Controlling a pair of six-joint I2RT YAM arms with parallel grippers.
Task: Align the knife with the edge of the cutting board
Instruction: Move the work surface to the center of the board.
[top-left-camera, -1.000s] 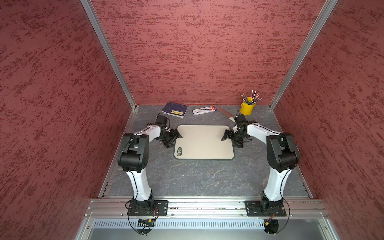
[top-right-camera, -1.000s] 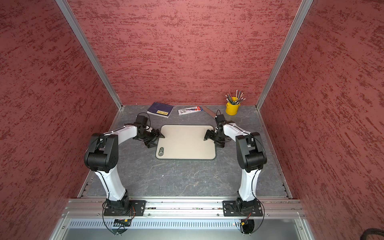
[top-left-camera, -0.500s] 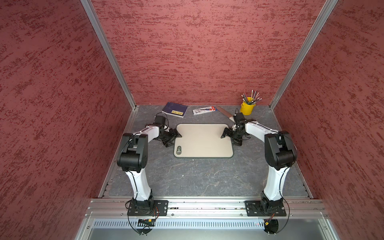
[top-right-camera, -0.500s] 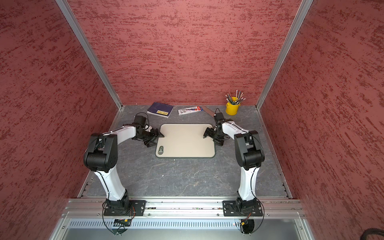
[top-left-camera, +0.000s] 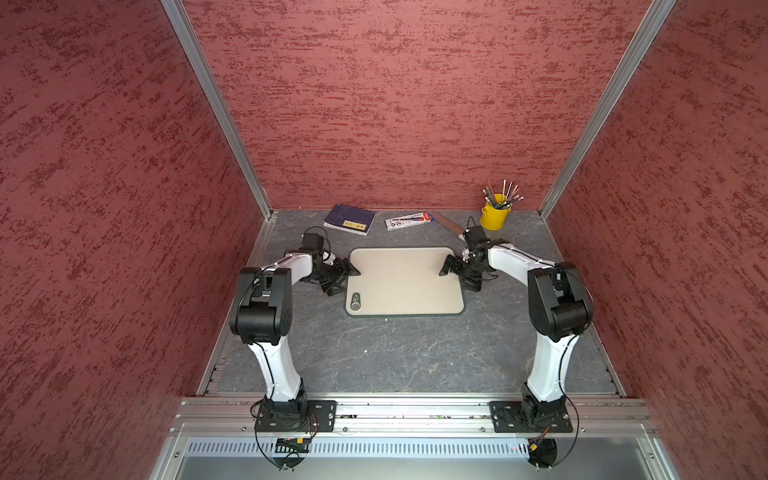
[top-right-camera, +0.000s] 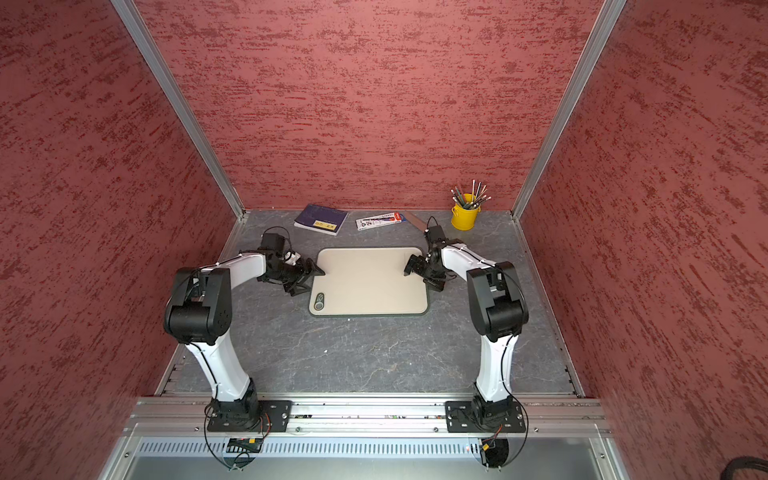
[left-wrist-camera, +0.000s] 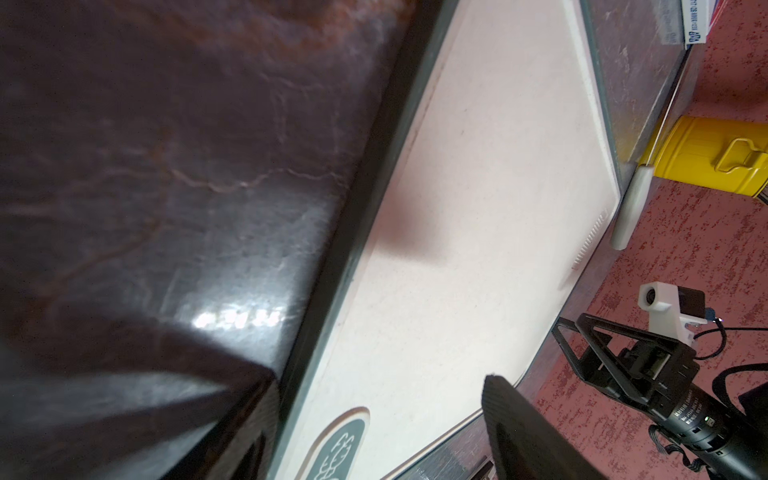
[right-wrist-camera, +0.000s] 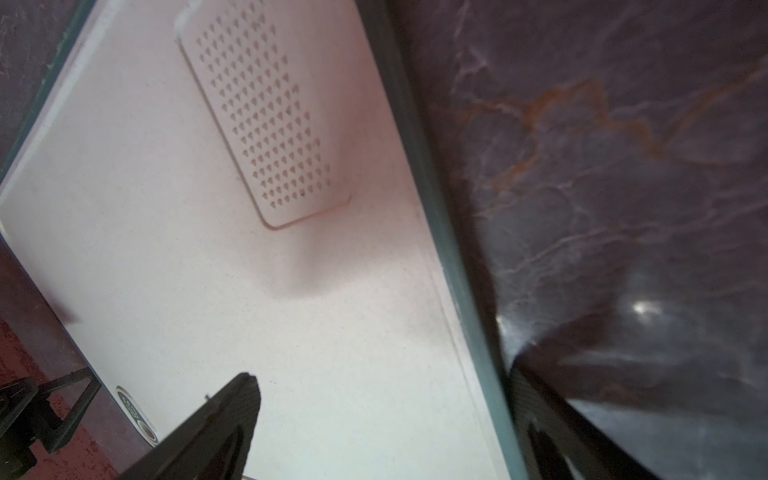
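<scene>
The left fingers (left-wrist-camera: 519, 424) are black with a fine woven texture. They stand wide apart and hold nothing. One hangs over the cutting board (left-wrist-camera: 478, 208) and its partner over the desk (left-wrist-camera: 166, 166), so the board's left short edge runs between them. The right fingers (right-wrist-camera: 224, 419) have the same dark weave. They are spread even wider, also empty, and straddle the opposite short edge. Whether any fingertip touches the surface cannot be told.

The board is flat, matte and pale beige with faint speckling, rounded corners and a thin dark rim. A raised rectangular patch of small teardrop studs (right-wrist-camera: 266, 116) sits near its right end, and a dark oval insert (top-left-camera: 355, 301) marks its near left corner. It lies mid-desk, long sides parallel to the back wall.

The knife (top-left-camera: 444, 220) lies on the desk just behind the board's far right corner, slanted to both nearby edges. Its flat grey blade runs toward the back wall. Its slim, rounded off-white handle (left-wrist-camera: 629, 208) lies near the corner, and both top views hide it behind the right wrist.

Along the back are a white printed packet (top-left-camera: 409, 221), a dark blue book (top-left-camera: 350, 219) and a yellow metal cup (top-left-camera: 494, 216) bristling with pencils. The desk is glossy dark grey with pale marble veins.
</scene>
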